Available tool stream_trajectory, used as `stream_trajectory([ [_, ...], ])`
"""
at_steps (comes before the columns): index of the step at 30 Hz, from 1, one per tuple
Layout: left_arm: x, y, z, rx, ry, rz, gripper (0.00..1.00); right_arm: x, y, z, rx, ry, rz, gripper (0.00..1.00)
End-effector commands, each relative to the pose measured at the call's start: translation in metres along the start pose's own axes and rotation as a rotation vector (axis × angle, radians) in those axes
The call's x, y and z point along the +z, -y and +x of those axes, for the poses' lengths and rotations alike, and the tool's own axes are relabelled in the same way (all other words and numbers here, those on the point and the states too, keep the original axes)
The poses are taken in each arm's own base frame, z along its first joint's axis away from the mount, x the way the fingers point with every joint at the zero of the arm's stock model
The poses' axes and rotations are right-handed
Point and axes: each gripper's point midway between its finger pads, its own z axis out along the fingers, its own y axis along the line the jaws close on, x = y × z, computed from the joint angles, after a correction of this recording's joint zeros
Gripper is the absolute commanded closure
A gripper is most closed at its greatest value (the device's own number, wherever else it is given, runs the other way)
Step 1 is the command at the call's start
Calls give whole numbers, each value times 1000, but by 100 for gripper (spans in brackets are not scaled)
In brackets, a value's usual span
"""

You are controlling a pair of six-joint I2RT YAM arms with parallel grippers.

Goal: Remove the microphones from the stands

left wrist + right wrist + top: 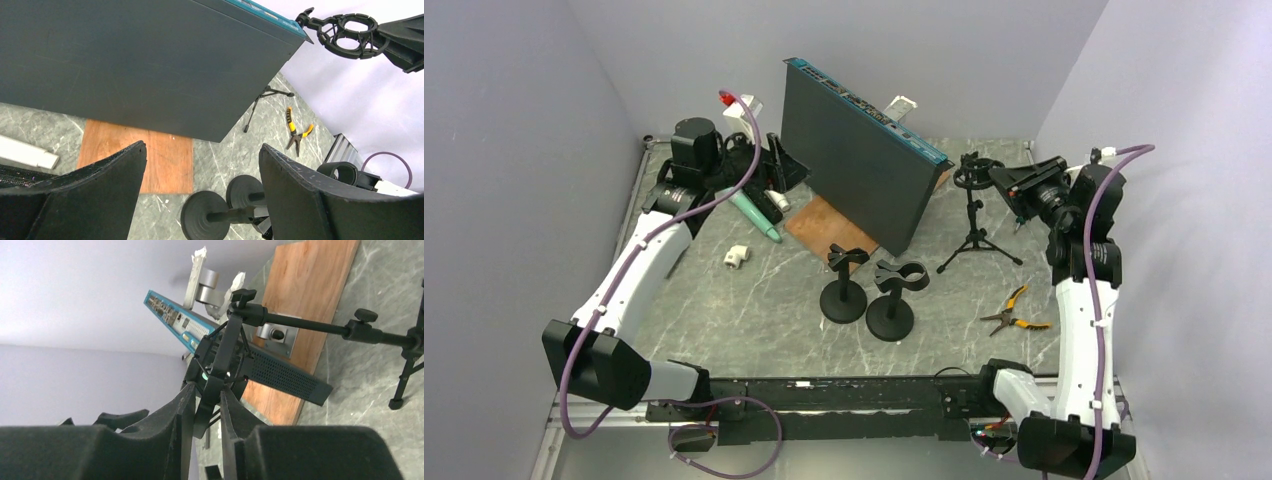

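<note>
1. Black fingers of the right gripper [207, 390] are pinched together on the rim of the shock mount [226, 352]. One pad sits on each side of the thin ring, and no gap shows.
2. Microphone: I cannot make out its body. In the left wrist view the ring's centre shows bare wall through it. If it is there, it sits in this mount, atop the tripod stand [976, 238] near the far right corner of the worktop [754, 300].
3. The ring looks elastic-slung, so it will probably give and twist. A slow pull along the mount's axis should serve better than a jerk.
4. The tripod looks light and nothing braces it. A sideways tug would likely drag or tip it toward the network switch [854, 170] just beside it. Lifting straight off the stem, or pinning a leg with the other arm, seems safer.
5. The right arm rises from the near right corner, with its forearm upright along the right edge. The wrist is bent over so the gripper points left, level with the mount.
6. The left gripper [200, 147] has its jaws wide apart and holds nothing. It hangs over the far left part of the worktop, facing the switch and the wooden board [135, 155]. Its arm stretches up from the near left corner along the left edge.
</note>
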Motion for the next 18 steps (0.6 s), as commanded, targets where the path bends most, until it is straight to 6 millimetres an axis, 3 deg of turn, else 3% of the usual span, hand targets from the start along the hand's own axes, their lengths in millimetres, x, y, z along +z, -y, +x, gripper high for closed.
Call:
stream_trajectory([
  [1,-7,23,-20,81,40,52,14,-23,-29,6,27,-2,-119,91],
  [6,-2,42,-14,119,12,105,14,-28,-20,20,46,-29,-132,94],
  [12,2,96,0,199,-22,253,13,-40,1,31,38,4,-90,95],
  [18,10,145,13,236,-47,294,11,-51,20,48,19,-8,-66,74],
])
